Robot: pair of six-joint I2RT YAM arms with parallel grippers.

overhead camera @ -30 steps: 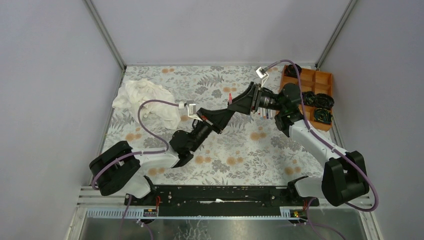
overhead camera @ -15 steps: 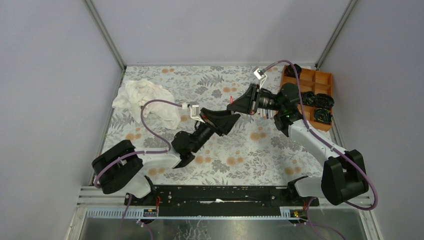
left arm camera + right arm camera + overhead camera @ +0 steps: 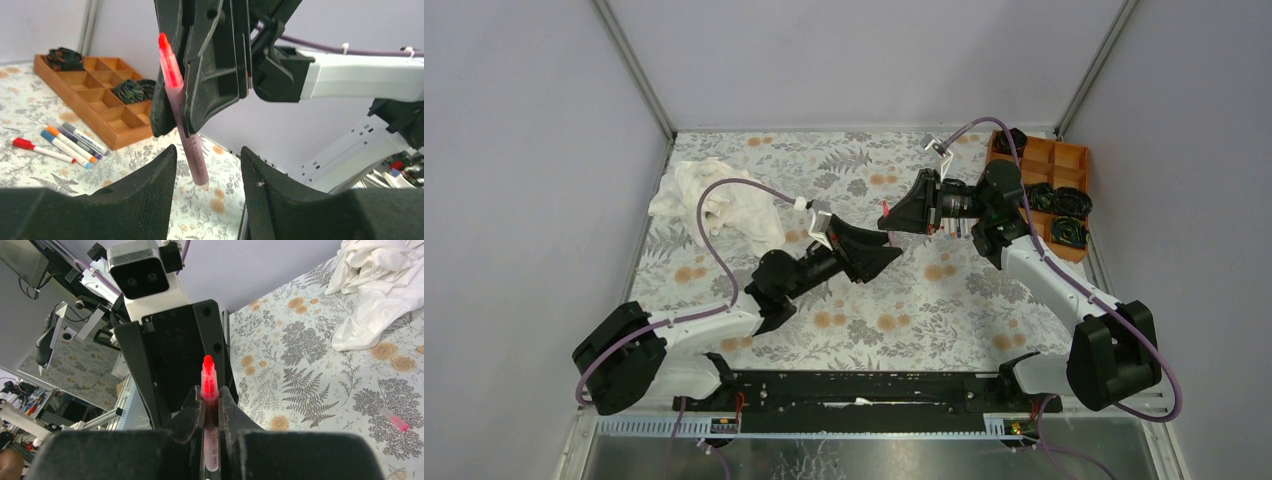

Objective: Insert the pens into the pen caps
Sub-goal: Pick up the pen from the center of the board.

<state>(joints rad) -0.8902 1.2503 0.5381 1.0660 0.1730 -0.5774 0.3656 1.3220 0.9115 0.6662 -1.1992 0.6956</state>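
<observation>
A pinkish-red pen (image 3: pixel 186 120) with a bare red tip (image 3: pixel 208 362) stands upright in the air. My right gripper (image 3: pixel 211 396) is shut on its barrel, seen in the top view as the right gripper (image 3: pixel 892 214). My left gripper (image 3: pixel 207 155) is open just below the pen's tail end, and its fingers do not touch the pen. From above, the left gripper (image 3: pixel 892 252) points at the right one. Several capped pens (image 3: pixel 62 142) lie on the floral table cover. A small pinkish pen cap (image 3: pixel 394 419) lies on the cover, away from both grippers.
A wooden compartment tray (image 3: pixel 102 102) holding dark coiled items (image 3: pixel 131 90) sits at the back right, the tray (image 3: pixel 1064 165) by the wall. A crumpled white cloth (image 3: pixel 714 195) lies at the back left. Grey walls close in the table.
The right gripper has shut on the pen. The left gripper has opened and pulled back from it towards the near side. The left arm's base link has swung left.
</observation>
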